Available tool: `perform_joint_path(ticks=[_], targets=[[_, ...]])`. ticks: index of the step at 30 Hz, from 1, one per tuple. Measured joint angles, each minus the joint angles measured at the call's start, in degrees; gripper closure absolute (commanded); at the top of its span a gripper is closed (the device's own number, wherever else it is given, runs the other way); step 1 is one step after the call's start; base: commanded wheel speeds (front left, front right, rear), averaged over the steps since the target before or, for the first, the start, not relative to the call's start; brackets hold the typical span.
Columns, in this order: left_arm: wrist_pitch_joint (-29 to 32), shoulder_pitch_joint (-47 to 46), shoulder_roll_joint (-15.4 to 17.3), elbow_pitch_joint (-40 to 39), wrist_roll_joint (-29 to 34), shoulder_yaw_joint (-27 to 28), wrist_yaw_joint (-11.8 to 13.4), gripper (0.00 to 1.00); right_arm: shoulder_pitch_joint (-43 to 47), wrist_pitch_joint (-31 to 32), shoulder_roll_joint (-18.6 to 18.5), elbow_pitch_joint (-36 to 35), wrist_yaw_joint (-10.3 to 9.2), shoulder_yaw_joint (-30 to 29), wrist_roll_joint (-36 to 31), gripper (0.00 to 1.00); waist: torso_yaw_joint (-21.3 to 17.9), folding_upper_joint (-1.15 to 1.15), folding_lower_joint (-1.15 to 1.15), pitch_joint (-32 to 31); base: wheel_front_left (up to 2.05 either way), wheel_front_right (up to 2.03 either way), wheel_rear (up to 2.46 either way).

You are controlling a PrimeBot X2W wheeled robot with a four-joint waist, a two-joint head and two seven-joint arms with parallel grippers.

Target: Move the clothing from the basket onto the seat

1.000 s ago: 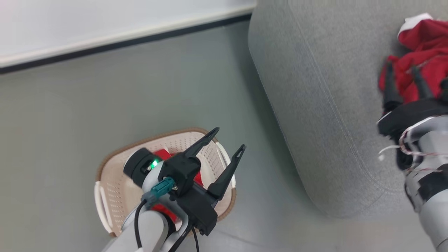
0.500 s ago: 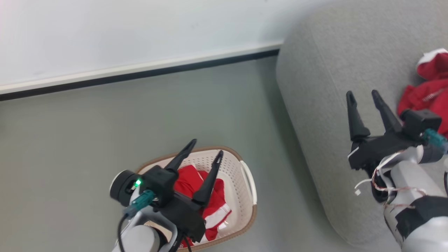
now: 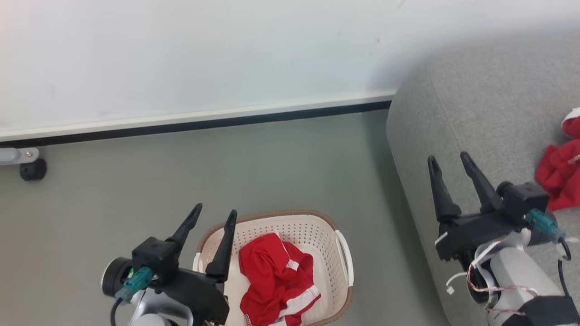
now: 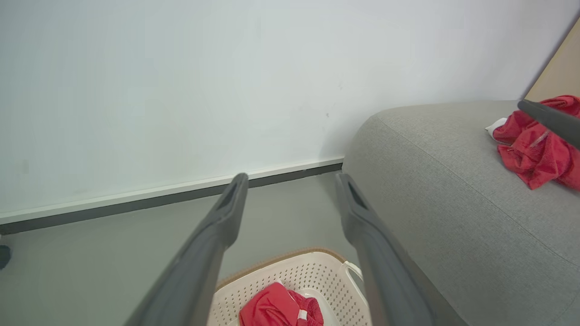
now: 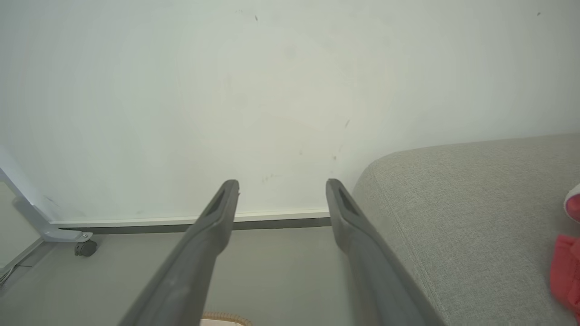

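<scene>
Now: one red garment (image 3: 272, 276) lies bunched in the basket (image 3: 312, 235); a second garment (image 3: 559, 174) is already on the seat (image 3: 476, 99). The left gripper (image 3: 216, 209) hovers at the basket's left rim, fingers spread, empty. The right gripper (image 3: 448, 156) is over the seat edge, also spread and empty. Best approach, I judge, is to drop the left one onto the crumpled middle, pinch a thick fold and lift clear of the wall.

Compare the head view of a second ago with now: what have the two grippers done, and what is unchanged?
The right gripper has drawn back from the red clothing lying on the seat. The left gripper has shifted from over the middle of the basket to its left rim. The view itself turned too. Unchanged: both grippers open and empty; one red garment lies in the basket.
</scene>
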Motion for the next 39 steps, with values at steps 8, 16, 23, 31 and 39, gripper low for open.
perform_joint_path(ticks=[8,16,23,31,39], targets=[[-1.3,2.6,0.7,0.4,-1.8,3.7,1.7,0.00,5.2,0.0,-0.3,-4.1,-1.38,0.2,-0.7,0.00,1.6,0.00,0.00,-2.6,0.00,0.00,0.00],[-2.5,5.9,1.6,0.0,-2.7,7.7,3.0,0.00,9.7,0.0,-0.5,-7.7,-3.05,0.1,-1.0,0.00,2.6,0.01,0.00,-4.3,0.00,0.00,0.00],[-3.5,7.0,2.0,-0.9,-2.9,10.8,3.5,0.00,12.5,0.0,-1.4,-9.9,-4.19,-0.8,-1.0,0.00,2.6,0.01,0.01,-4.8,0.00,0.00,0.00],[-3.7,8.7,2.2,-1.5,-3.0,12.8,4.0,0.00,14.5,0.1,-2.1,-12.2,-5.03,-1.2,-1.0,0.00,2.2,0.01,0.01,-5.0,0.00,0.00,0.00],[-3.8,10.1,2.1,-2.0,-3.0,14.5,4.3,0.00,15.7,0.8,-2.2,-13.9,-5.53,-1.4,-1.0,0.00,2.0,0.01,0.00,-4.9,0.00,0.00,0.00]])
